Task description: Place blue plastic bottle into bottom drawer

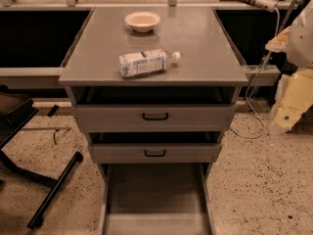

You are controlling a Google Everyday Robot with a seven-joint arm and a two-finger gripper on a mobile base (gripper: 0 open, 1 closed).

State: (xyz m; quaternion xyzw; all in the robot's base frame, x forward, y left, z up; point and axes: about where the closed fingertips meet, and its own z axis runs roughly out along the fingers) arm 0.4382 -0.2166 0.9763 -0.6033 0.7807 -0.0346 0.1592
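Observation:
The blue plastic bottle (145, 61) lies on its side on the grey cabinet top (205, 58), white cap pointing right. The bottom drawer (155, 199) is pulled out wide open below the two upper drawers, and its grey floor is bare. My arm hangs at the right edge of the view, beside the cabinet. The gripper (282, 122) points down from well above the height of the cabinet top, well to the right of the bottle and apart from it. It holds nothing that I can see.
A cream round bowl (142, 21) sits at the back of the cabinet top. The two upper drawers (155, 116) with black handles are slightly ajar. A black chair base (44, 195) stands on the speckled floor at left. A white cable (254, 97) hangs at right.

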